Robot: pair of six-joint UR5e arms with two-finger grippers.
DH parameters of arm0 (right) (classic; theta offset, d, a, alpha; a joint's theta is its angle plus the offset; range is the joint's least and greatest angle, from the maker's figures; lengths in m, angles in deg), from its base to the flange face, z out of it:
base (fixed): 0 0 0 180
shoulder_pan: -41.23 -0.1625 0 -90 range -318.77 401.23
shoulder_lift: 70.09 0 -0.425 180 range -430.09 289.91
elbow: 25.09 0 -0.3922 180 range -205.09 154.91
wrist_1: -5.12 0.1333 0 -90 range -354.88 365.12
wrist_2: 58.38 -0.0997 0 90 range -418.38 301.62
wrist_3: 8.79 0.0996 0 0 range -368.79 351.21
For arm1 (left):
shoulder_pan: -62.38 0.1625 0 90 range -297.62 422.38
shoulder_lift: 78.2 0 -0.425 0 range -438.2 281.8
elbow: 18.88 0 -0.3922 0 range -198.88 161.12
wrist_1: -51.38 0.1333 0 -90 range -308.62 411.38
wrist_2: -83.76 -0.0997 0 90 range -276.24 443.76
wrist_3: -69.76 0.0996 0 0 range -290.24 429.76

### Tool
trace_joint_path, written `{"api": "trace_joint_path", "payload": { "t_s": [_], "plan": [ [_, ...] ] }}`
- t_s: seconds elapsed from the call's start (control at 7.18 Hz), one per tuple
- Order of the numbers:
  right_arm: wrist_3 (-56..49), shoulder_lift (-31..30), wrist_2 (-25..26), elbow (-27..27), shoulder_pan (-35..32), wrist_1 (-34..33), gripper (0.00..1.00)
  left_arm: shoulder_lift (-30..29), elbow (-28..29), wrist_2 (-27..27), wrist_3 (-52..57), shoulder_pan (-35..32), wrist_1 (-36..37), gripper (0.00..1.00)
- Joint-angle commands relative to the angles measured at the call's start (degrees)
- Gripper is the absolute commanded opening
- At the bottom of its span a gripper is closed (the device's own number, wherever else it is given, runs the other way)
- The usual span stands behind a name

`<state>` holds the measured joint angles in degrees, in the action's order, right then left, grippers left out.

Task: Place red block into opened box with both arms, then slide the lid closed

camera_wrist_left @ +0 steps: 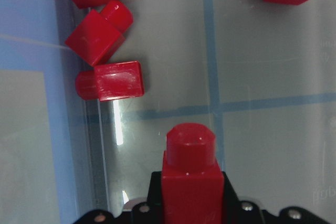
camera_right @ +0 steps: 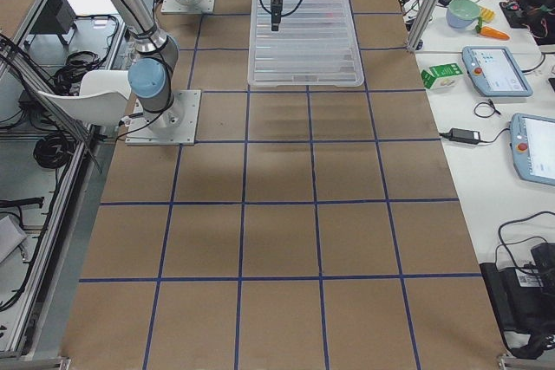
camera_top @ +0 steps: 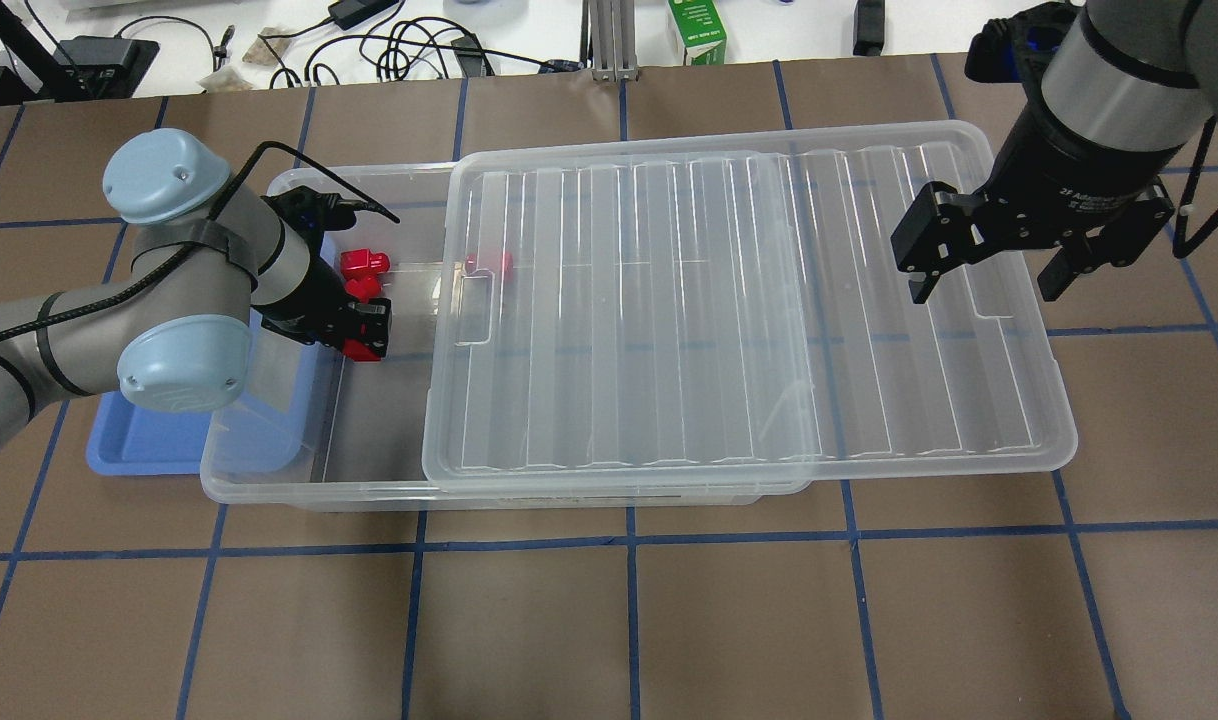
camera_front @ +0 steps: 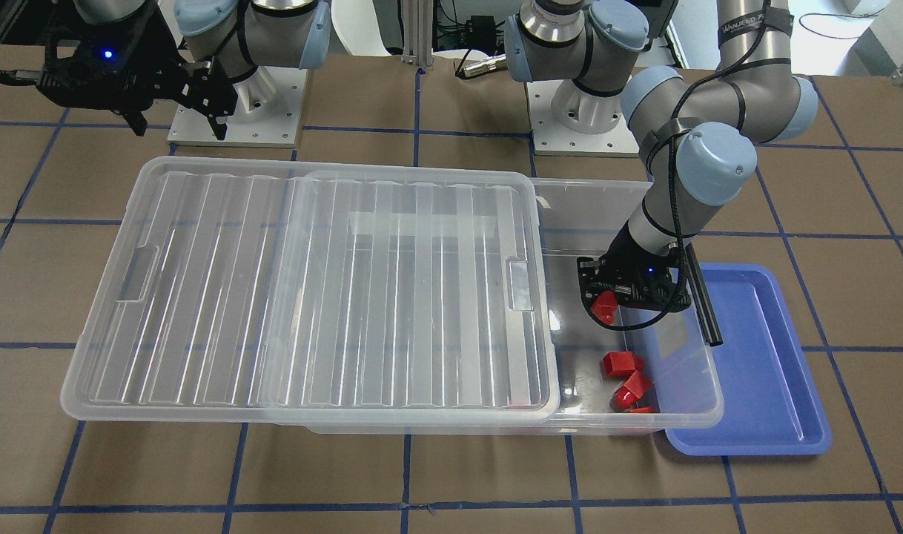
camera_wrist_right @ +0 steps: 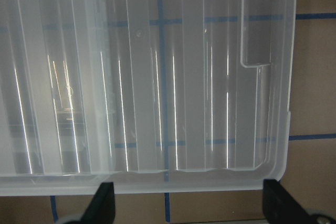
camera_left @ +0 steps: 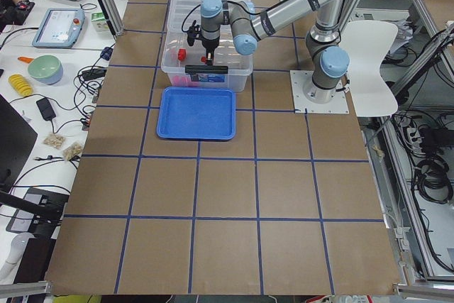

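The red block point(camera_wrist_left: 191, 179) is clenched in the left gripper point(camera_top: 361, 332), peg pointing away from the wrist. It hangs in the open end of the box point(camera_top: 299, 497) over bare floor, near the wall that faces the blue tray point(camera_front: 763, 356). Three loose blocks point(camera_front: 622, 367) lie bunched by that wall, and a fourth point(camera_top: 489, 262) rests under the lid's edge. If the fingers let go while the block is above the floor, it could bounce on the hard plastic or knock into the bunch, though the walls would likely keep it in. A sideways drift toward the wall before release looks like the worse risk, since the block could catch the rim and drop into the tray. The lid point(camera_top: 749, 300) lies on the rim, pushed far toward the robot's right so that it overhangs that end. The right gripper point(camera_top: 981, 288) hovers over the overhanging part with its fingers spread wide, gripping nothing (it does not touch the sheet). Pushing the lid shut before the left gripper has lifted clear would trap it, and an off-centre push could skew the sheet and jam it on the rim.
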<state>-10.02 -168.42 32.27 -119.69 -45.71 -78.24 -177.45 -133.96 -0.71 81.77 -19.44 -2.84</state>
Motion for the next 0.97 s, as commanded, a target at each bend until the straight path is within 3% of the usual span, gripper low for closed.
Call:
{"api": "trace_joint_path", "payload": {
  "t_s": [0.0,0.42,0.56,0.7,0.84],
  "plan": [
    [0.2,-0.3,-0.2,-0.1,0.0,0.0,1.0,-0.5,-0.1,0.0,-0.1,0.0,0.0,0.54],
    [0.2,-0.1,-0.3,0.1,0.0,0.0,1.0,-0.4,0.6,-0.1,-0.2,0.1,0.3,0.63],
    [0.2,0.2,0.7,0.0,1.2,-0.4,1.0,0.9,1.1,0.0,-0.2,0.1,0.4,0.71],
    [-0.5,0.3,3.5,-0.2,2.3,-0.1,1.0,1.5,5.2,-0.4,-0.9,0.1,-2.1,0.82],
    [0.0,0.8,3.7,-0.1,2.8,0.0,1.0,2.0,13.0,-0.6,-1.3,-0.1,-15.0,0.83]
  ]
}}
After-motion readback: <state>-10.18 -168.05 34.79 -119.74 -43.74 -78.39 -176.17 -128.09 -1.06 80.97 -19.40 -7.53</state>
